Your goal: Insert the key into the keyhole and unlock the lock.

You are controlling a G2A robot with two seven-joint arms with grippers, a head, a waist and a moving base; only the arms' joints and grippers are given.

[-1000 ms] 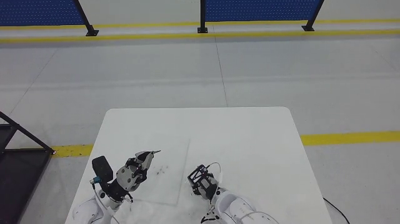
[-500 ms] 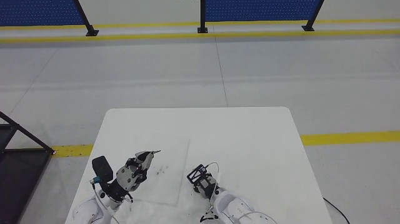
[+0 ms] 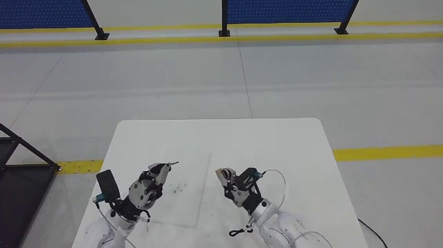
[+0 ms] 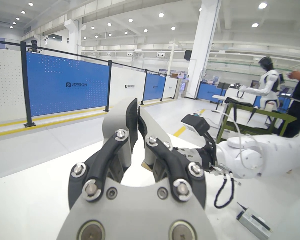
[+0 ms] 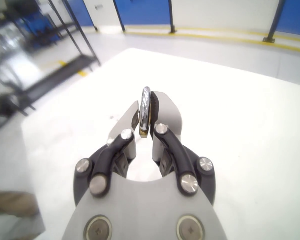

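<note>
My left gripper (image 3: 163, 170) hangs over the white, round-cornered table (image 3: 277, 144), at about 9 to 10 o'clock on its top. Its fingers are pinched together on a thin dark key (image 3: 172, 165), whose tip pokes out toward 2 to 3 o'clock. My right gripper (image 5: 146, 104) is near the middle of the table, off to the left one's 3 o'clock side. It is clamped on a chrome-and-brass padlock (image 5: 144, 116), held edge-on between the pads. The key and padlock are near each other but apart.
</note>
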